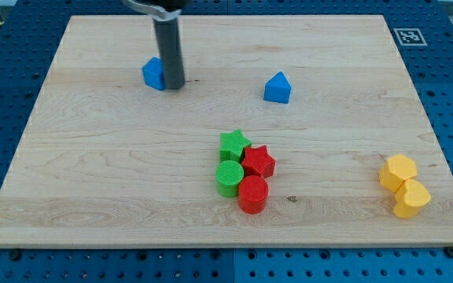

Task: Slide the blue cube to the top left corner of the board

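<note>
The blue cube [154, 74] sits on the wooden board [93, 157] in its upper left part, short of the top left corner. My tip [174, 86] stands on the board touching the cube's right side. The dark rod rises from there out of the view's top. A second blue block with a peaked, house-like top [277, 88] lies well to the right of my tip, near the upper middle.
A cluster in the lower middle holds a green star [233, 145], a red star [259, 162], a green cylinder [229, 178] and a red cylinder [252, 193]. Two yellow blocks [403, 185] lie near the lower right edge. A printed marker tag [408, 36] sits off the top right corner.
</note>
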